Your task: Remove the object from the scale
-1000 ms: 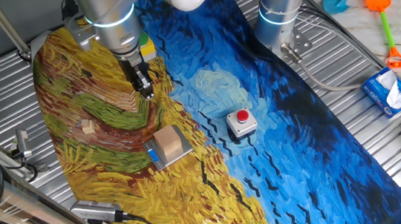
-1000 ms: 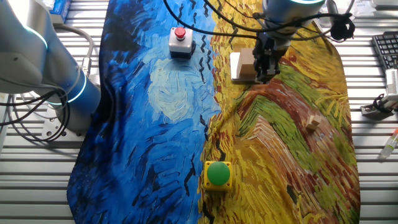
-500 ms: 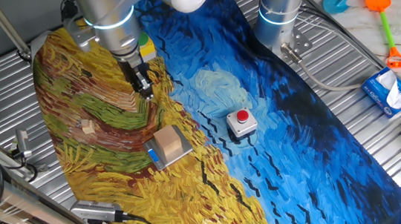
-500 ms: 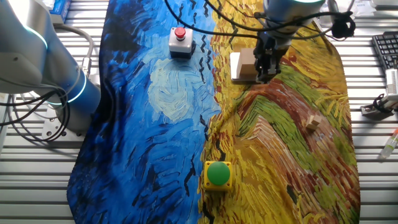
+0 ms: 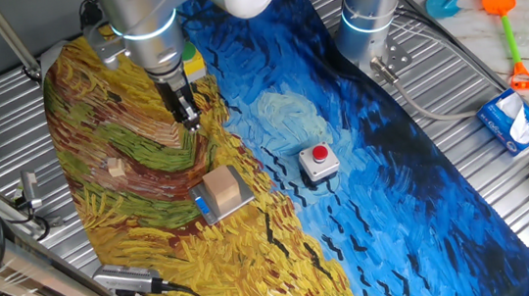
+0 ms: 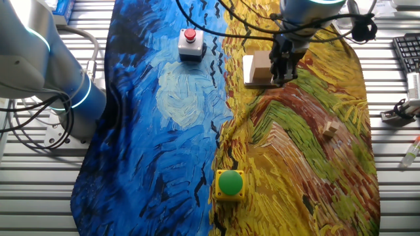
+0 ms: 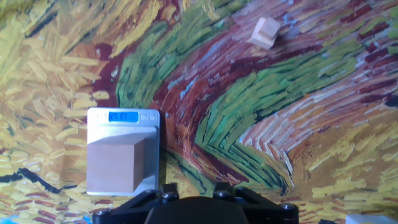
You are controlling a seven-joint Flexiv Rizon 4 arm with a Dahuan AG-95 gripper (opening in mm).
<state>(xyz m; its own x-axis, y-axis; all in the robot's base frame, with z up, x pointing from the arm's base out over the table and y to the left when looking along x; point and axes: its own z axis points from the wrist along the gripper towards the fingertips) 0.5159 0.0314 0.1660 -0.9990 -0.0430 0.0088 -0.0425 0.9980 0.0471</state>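
the wooden block sits on the scale, which lies flat on the painted cloth covering the tabletop. in the hand view the block takes up most of the plate, leaving the blue display strip and a narrow margin of the scale showing on one side. the end effector hangs above the cloth, near the block but apart from it, off to one side and not over it. it holds nothing. its fingers look close together in the fixed views, but there is a gap between them, though exactly how far it is open cannot be told.

the step in hand appears to be the approach. to do it well, the arm should centre over the block, square the fingers with two opposite flat faces, open wider than the block, and descend without pressing on the thin plate. closing around mid-height would keep the fingertips clear of the scale. a straight lift should leave the plate undisturbed.

there are no real containers here; the scale is the only thing carrying something, and it carries just the block. a much smaller wooden piece lies loose on the cloth, well apart. the grey box with a red button stands near the scale on the blue part.
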